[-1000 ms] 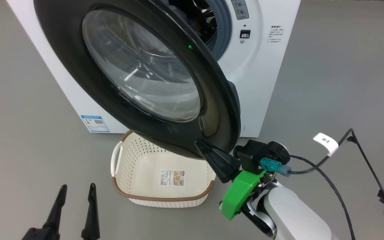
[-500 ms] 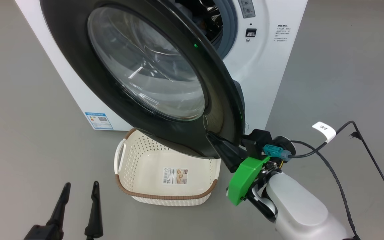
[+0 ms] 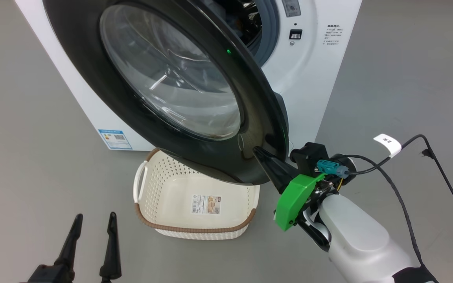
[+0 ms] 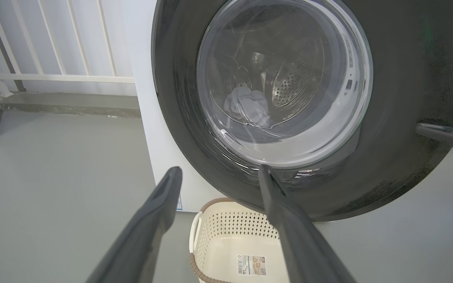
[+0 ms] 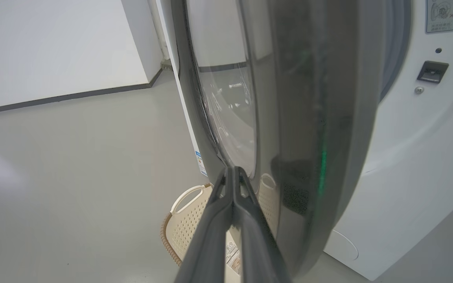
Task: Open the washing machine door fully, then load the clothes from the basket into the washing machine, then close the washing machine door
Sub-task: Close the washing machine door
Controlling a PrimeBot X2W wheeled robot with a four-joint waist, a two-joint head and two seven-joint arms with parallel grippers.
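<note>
**Door ajar, shut claw at its rim**

The washing machine door point(image 3: 171, 74) stood part-way open from the washing machine point(image 3: 309, 98), hanging over the basket point(image 3: 195, 232) on the floor point(image 3: 22, 157). The right gripper point(image 3: 258, 152), fingers pressed together, lay with its tips at the door's lower black rim. The left gripper point(image 3: 94, 217) hovered spread wide, near the basket.

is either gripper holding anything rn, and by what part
Nothing is held. The right gripper is shut empty, its tips against the black rim of the washing machine door, not clasping it; the left gripper is open and free.
</note>
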